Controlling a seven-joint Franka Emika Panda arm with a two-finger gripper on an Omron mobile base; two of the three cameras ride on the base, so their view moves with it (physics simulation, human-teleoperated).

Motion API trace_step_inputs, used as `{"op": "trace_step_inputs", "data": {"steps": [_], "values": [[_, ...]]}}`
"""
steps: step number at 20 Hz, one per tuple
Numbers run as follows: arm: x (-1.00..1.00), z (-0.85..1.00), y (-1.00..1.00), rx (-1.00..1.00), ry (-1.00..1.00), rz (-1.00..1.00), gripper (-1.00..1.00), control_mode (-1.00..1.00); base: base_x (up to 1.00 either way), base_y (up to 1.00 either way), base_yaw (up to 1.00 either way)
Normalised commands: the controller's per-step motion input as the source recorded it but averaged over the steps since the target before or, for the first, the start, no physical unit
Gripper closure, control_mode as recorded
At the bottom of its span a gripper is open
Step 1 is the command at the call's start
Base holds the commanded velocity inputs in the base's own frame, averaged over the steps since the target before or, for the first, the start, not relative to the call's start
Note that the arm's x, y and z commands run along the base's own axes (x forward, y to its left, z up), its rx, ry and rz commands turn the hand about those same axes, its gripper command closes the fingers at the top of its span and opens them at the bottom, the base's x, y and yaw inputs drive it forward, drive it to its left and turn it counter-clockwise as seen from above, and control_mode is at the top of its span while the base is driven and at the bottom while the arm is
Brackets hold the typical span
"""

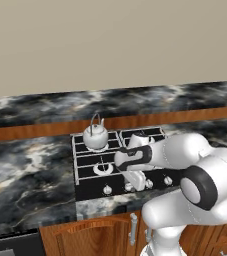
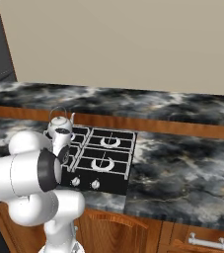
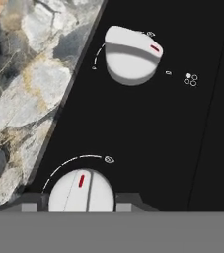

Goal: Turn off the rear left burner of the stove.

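Note:
The black stove (image 1: 116, 176) sits in the marble counter with a row of silver knobs along its front. A white kettle (image 1: 95, 135) stands on the rear left burner and hides most of it. My gripper (image 1: 135, 182) reaches down onto the knob row. In the hand view my gripper (image 3: 82, 201) is open over a silver knob (image 3: 82, 190), a fingertip standing off on each side. That knob's red mark points up the picture, near the end of a white arc. A second knob (image 3: 133, 54) lies farther along the row, with its red mark turned to the right.
The kettle (image 2: 60, 121) stands at the stove's (image 2: 114, 184) back left. Two knobs (image 2: 75, 181) show to the right of my arm. Marble counter (image 3: 29, 99) borders the stove's front edge. A wooden strip (image 1: 45, 131) runs behind the counter, and cabinet doors (image 1: 100, 235) are below.

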Motion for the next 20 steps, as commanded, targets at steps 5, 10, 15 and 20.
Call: {"op": "trace_step_inputs", "data": {"steps": [5, 10, 15, 20], "values": [[0.00, -0.01, 0.00, 0.02, 0.00, -0.26, 1.00, -1.00, 0.00, 0.00, 0.00], [0.06, 0.00, 0.00, 0.04, 0.02, -0.33, 1.00, -1.00, 0.00, 0.00, 0.00], [0.01, 0.00, 0.00, 0.10, 0.07, -0.40, 1.00, -1.00, 0.00, 0.00, 0.00], [0.00, 0.00, 0.00, 0.10, 0.07, -0.43, 1.00, -1.00, 0.00, 0.00, 0.00]]}}
